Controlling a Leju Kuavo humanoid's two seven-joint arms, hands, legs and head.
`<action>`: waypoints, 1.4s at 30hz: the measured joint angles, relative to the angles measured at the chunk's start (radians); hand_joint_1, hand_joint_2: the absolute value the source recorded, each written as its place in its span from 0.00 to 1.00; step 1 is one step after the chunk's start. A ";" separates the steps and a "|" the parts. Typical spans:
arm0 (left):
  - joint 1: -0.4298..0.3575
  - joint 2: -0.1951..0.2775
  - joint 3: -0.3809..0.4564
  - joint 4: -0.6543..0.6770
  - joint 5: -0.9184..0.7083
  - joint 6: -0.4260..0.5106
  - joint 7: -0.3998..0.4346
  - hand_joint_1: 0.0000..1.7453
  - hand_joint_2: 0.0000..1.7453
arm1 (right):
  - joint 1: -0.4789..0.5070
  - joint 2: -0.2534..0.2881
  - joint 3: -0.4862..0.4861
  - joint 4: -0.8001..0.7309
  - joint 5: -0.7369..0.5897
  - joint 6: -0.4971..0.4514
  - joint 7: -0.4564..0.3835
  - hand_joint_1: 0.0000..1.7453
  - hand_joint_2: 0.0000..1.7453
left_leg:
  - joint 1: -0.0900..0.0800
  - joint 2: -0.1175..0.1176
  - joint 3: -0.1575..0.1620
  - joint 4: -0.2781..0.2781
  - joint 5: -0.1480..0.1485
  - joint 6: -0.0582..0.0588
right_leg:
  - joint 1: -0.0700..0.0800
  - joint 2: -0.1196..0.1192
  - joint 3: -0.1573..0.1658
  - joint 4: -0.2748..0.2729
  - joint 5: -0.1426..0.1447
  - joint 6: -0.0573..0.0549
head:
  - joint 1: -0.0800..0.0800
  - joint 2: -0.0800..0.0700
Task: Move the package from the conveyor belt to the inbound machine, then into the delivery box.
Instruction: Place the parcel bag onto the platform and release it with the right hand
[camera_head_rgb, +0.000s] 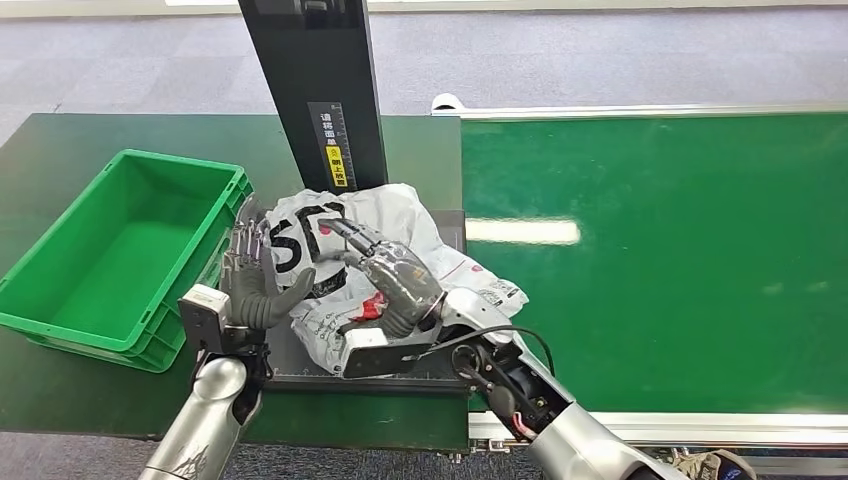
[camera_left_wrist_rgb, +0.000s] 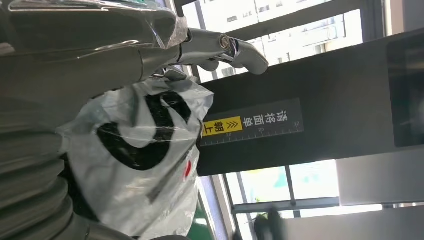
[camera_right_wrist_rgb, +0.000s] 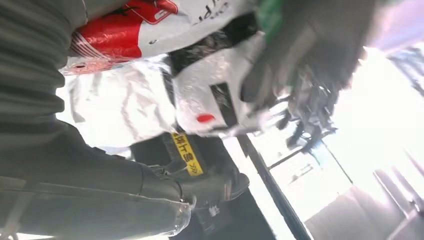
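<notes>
A crinkled white plastic mailer package (camera_head_rgb: 400, 255) with bold black lettering lies on the dark flat inbound-machine platform (camera_head_rgb: 452, 228), at three o'clock from the ribbed green plastic crate (camera_head_rgb: 120, 250). The right hand (camera_head_rgb: 385, 272) rests on top, fingers draped over it, while the left hand (camera_head_rgb: 255, 280) presses its nine-o'clock edge with fingers spread upright.

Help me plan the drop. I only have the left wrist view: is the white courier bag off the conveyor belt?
Observer: Mostly. The white courier bag lies on the inbound machine's dark platform, with one corner over the edge of the conveyor belt.
Operator: Where is the right hand?
Observer: The right hand rests on top of the bag, fingers stretched toward the machine's black column.
Operator: And the delivery box?
Observer: A green plastic crate sits just to the left of the platform. The left hand stands between it and the bag, fingers upright.
</notes>
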 joint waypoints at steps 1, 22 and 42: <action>0.002 0.001 0.000 0.000 0.002 0.000 0.000 0.00 1.00 | 0.006 -0.004 -0.027 -0.021 -0.045 0.029 -0.012 0.00 1.00 | 0.000 0.000 0.000 0.000 0.000 0.000 | 0.000 0.000 0.000 0.000 0.000 0.000 | 0.000 0.000; 0.063 0.028 -0.025 -0.019 -0.149 -0.062 0.015 0.00 1.00 | 0.085 -0.081 -0.409 -0.144 -0.500 0.414 0.060 0.00 1.00 | 0.000 0.000 0.000 0.000 0.000 0.000 | 0.000 0.000 0.000 0.000 0.000 0.000 | 0.000 0.000; 0.047 -0.046 0.248 -0.210 0.083 0.274 0.000 0.00 1.00 | 0.077 -0.098 -0.356 -0.068 -0.334 0.477 0.161 0.00 1.00 | 0.000 0.000 -0.001 0.000 0.000 0.000 | 0.000 0.000 0.000 0.000 0.000 0.000 | 0.000 0.000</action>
